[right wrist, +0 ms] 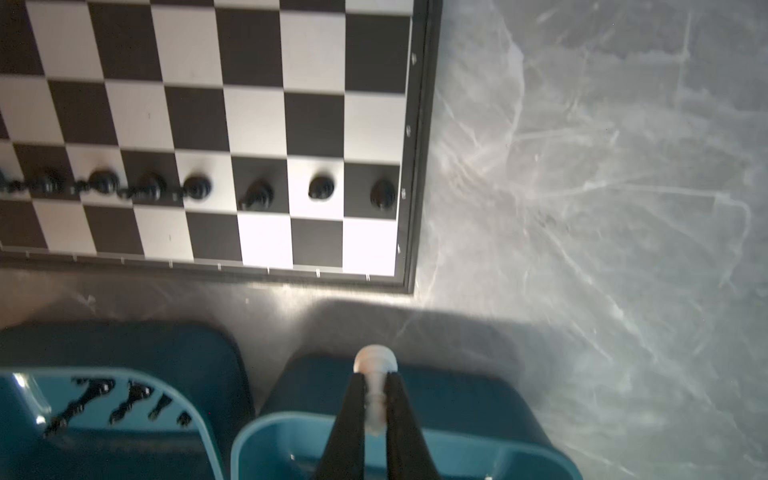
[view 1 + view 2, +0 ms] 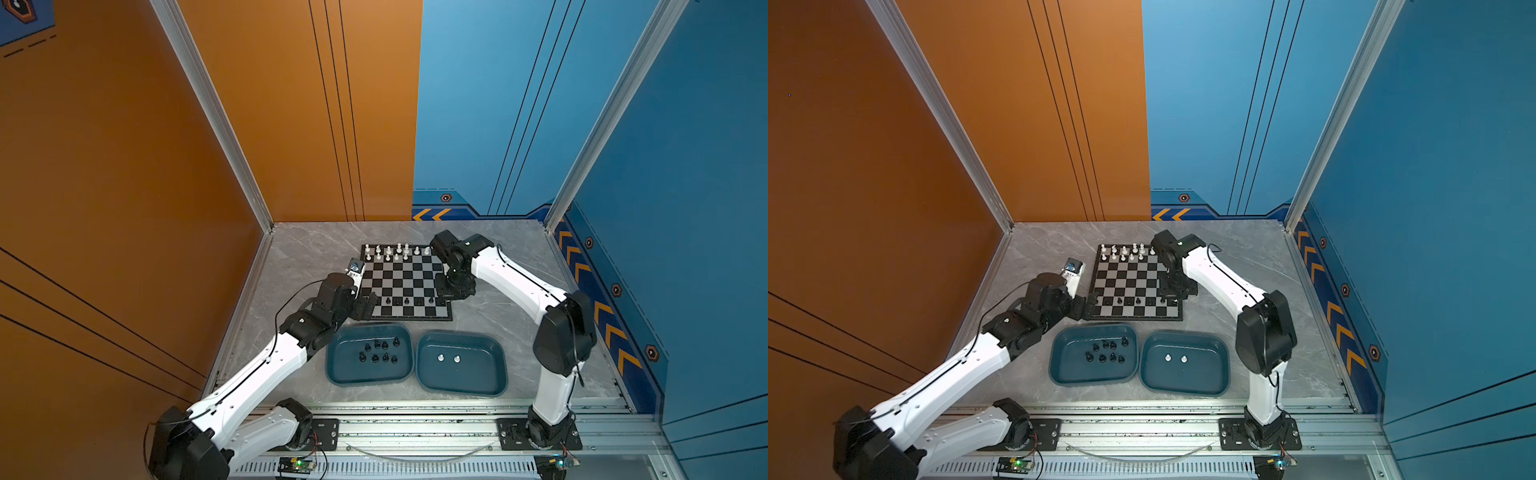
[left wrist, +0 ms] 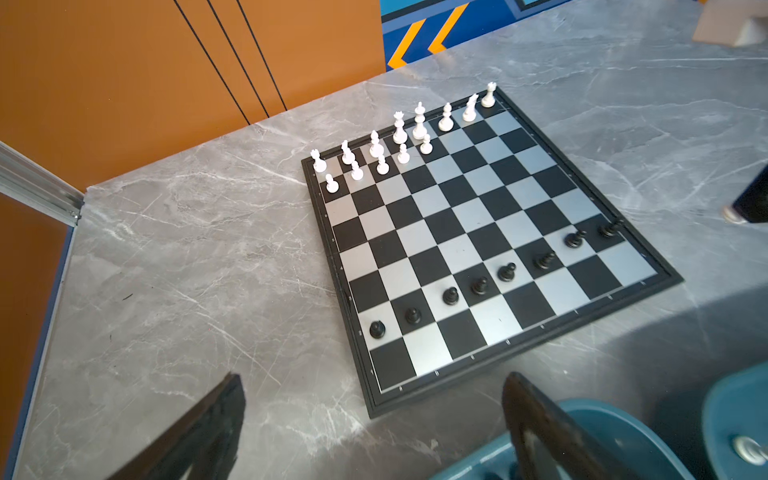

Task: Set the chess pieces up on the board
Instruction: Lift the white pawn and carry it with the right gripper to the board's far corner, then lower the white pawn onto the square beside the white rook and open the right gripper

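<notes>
The right gripper (image 1: pixel 376 380) is clamped tight on a white pawn (image 1: pixel 375 360), pinching its stem so that one rounded end sticks out past the fingertips. Just beyond this gripper lies the board (image 1: pixel 253 116), with eight black pawns (image 1: pixel 320 187) lined up on the second row from its near edge. Below the gripper sits a teal tray (image 2: pixel 461 388) with two white pieces (image 2: pixel 449 358). The left gripper (image 3: pixel 374 378) is spread wide and empty at the board's near corner, beside a second tray (image 2: pixel 332 365) of black pieces (image 2: pixel 376 357).
</notes>
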Robot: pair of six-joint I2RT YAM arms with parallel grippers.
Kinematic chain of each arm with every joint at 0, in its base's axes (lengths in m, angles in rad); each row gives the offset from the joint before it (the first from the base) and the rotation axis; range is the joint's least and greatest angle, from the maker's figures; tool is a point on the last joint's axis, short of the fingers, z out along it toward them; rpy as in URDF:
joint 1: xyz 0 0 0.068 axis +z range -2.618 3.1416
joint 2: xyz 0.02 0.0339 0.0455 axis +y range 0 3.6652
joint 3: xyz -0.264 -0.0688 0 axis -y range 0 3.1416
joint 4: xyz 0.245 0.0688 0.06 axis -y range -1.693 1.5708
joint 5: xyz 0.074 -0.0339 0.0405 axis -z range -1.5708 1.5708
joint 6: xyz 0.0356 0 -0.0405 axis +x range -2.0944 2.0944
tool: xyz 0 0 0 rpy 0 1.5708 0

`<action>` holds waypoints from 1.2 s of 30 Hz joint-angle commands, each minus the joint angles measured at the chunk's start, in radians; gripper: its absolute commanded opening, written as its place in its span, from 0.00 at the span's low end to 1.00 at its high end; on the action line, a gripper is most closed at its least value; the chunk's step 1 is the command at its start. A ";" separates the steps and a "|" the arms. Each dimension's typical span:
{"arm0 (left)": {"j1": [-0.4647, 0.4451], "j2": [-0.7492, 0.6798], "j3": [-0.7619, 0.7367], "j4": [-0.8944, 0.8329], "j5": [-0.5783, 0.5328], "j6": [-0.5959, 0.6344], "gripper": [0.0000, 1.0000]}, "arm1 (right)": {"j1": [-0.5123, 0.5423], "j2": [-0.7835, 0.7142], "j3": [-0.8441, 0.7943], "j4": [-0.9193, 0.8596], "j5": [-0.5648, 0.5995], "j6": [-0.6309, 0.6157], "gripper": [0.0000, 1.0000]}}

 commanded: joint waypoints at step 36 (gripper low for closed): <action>0.185 0.303 0.206 0.122 0.197 -0.040 0.98 | -0.198 0.692 0.841 -0.042 -0.075 -0.014 0.12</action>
